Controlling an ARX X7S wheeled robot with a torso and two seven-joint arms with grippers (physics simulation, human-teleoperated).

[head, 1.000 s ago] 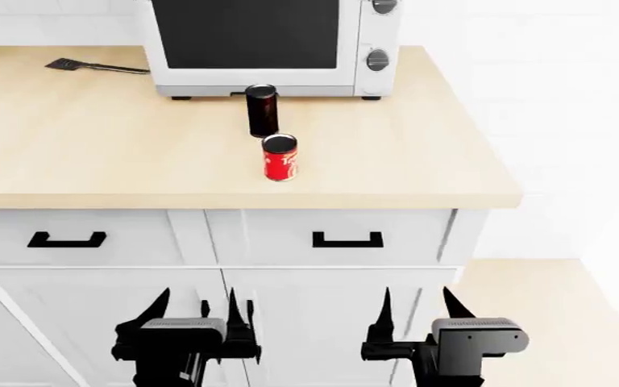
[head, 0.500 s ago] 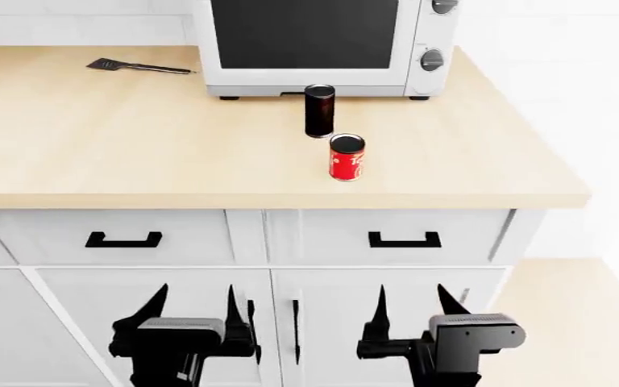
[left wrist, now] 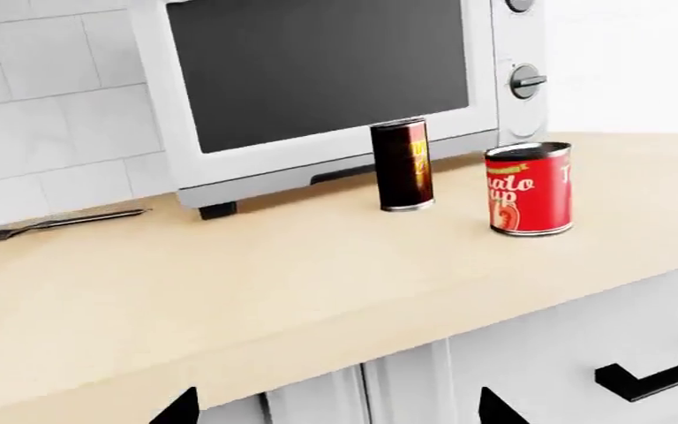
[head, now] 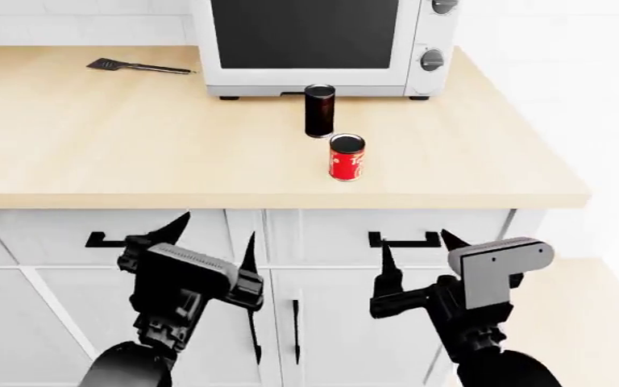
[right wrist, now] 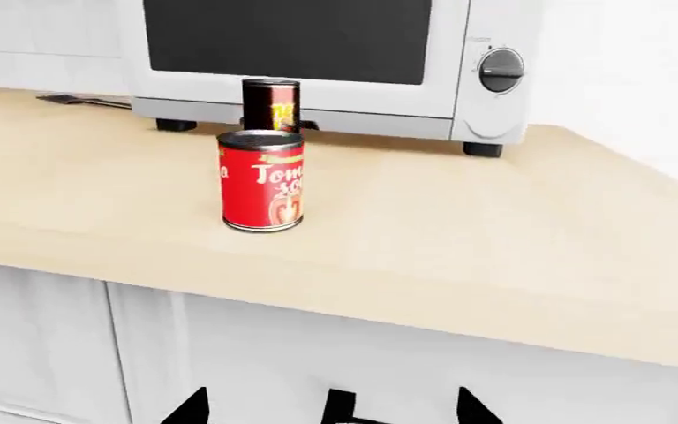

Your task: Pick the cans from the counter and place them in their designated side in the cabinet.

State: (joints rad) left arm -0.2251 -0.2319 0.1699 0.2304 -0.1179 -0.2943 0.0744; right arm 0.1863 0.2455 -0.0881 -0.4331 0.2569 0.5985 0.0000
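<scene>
Counter (head: 126, 153): bears both cans before the microwave (head: 321, 44).
Black can (head: 319, 110): upright, slim, tippable; grip mid-body.
Red can (head: 346, 156): upright, rigid, probably slick; grip the sides.
Left gripper (head: 210, 246), right gripper (head: 417, 256): spread, empty, below the counter edge.

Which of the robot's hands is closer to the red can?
Right, slightly. The right end effector sits below the counter edge, just right of the red can. The left end effector is further off to the can's left. Both are open.
</scene>
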